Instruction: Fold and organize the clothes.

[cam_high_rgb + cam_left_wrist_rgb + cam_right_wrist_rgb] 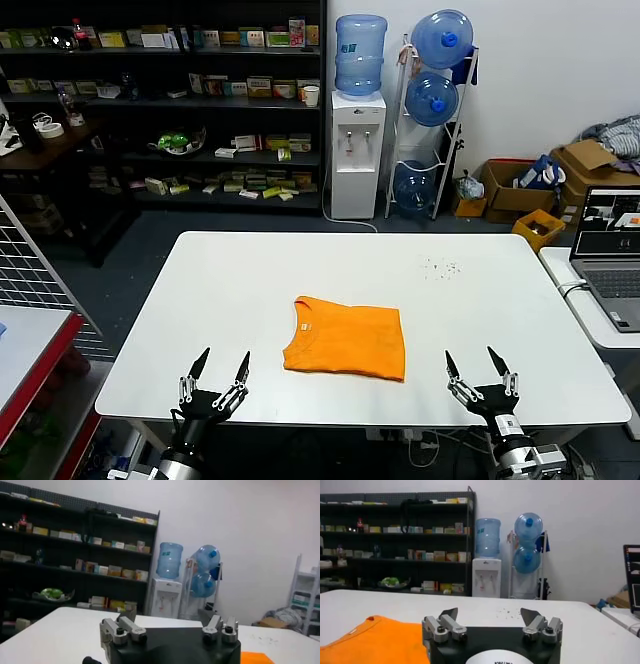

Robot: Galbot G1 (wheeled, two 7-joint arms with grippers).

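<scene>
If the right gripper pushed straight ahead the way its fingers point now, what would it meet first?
Probably nothing but bare white table. The right gripper, open at the near edge, points toward the far side; the folded orange T-shirt lies off toward the robot's left of that line, though depth is hard to judge.

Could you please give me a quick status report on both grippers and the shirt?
Left gripper and right gripper: jaws open, empty, at the table's near edge. Orange T-shirt folded flat at table centre, between them. Nothing in the way.

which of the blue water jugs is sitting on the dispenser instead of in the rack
The upright jug atop the white water dispenser, left of the wire rack. The other three lie tilted in that rack.
</scene>
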